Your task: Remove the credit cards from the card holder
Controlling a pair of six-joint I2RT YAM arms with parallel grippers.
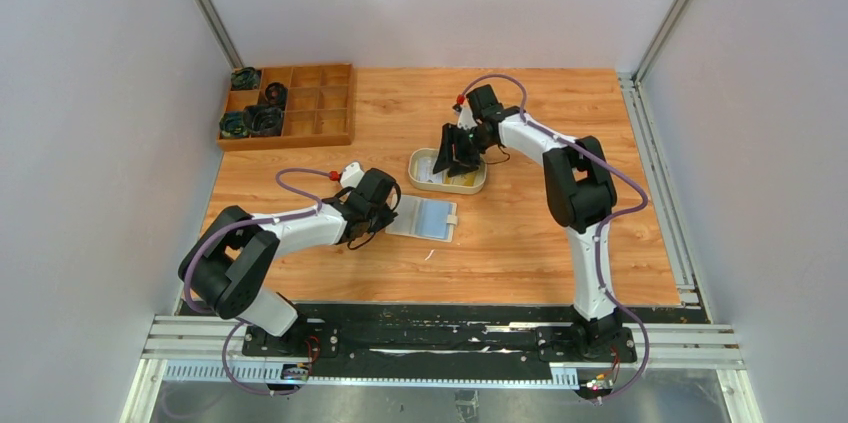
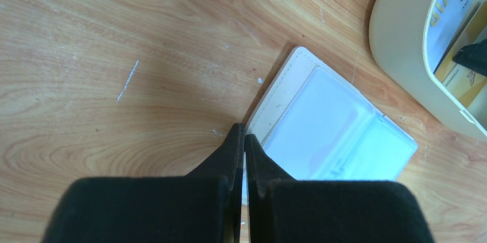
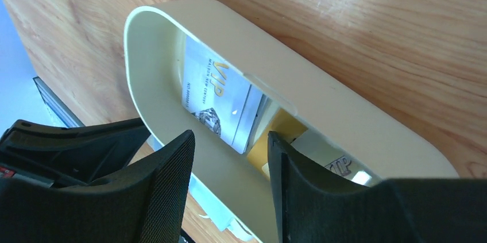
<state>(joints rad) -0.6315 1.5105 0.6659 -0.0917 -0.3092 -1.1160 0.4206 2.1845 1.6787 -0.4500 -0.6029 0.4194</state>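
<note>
Left gripper (image 2: 244, 142), jaws closed, with its tips touching the left edge of the card holder (image 2: 333, 128). The card holder lies open and flat on the wooden table (image 1: 520, 253), near and left of centre, pale-blue inside facing up. Right gripper (image 3: 230, 157), jaws apart and holding nothing, hangs over a beige oval tray (image 3: 344, 122) just beyond and right of the card holder. Inside the tray lie the credit cards (image 3: 215, 96), a whitish one printed VIP and a yellow one (image 3: 281, 128) beside it.

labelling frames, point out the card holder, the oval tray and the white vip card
card holder (image 2: 339, 134), left wrist view, clear inner pocket
oval tray (image 3: 356, 122), right wrist view, outer wall
white vip card (image 3: 215, 96), right wrist view, printed face
</note>
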